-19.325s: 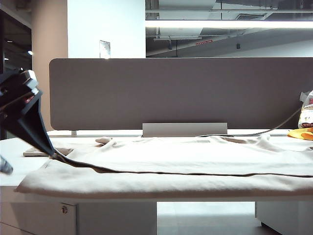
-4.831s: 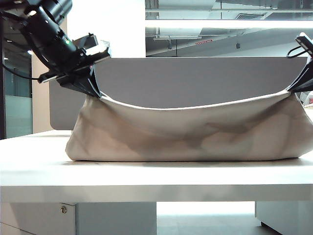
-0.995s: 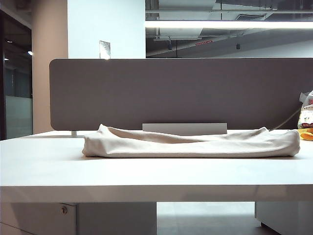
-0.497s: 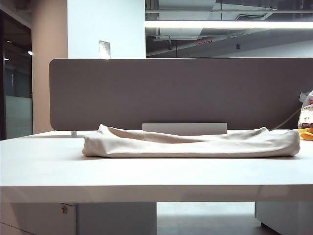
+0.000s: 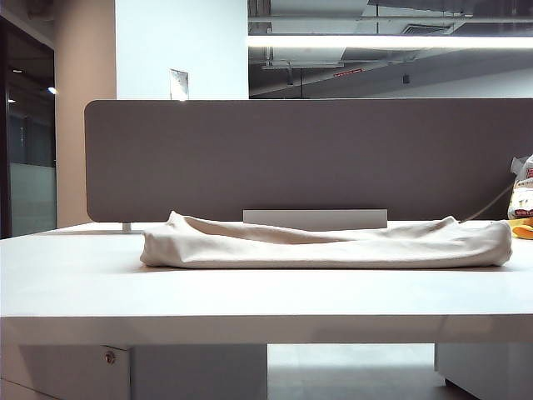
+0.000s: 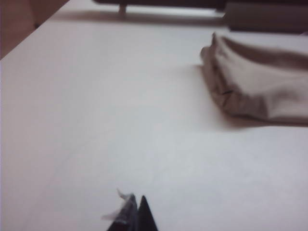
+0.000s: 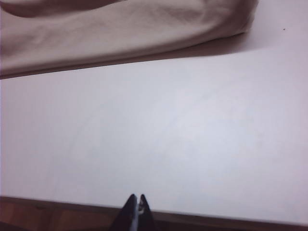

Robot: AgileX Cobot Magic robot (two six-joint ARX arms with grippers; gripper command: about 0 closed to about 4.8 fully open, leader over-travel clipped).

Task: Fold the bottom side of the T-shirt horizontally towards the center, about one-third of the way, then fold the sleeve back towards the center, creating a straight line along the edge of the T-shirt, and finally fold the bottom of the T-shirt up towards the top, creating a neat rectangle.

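Looks finished: T-shirt [image 5: 325, 242] folded into a long low bundle mid-table [image 5: 250, 300]. Left gripper [image 6: 134, 211] and right gripper [image 7: 136, 208] pinched together, empty, over bare tabletop, apart from cloth. Nothing evidently left.

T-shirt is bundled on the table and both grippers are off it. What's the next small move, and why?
Probably none beyond keeping clear. The T-shirt lies as one long folded bundle on the table. The left gripper and right gripper are shut, empty and apart from it. If anything, I'd check the left end, where the layers look a little uneven.
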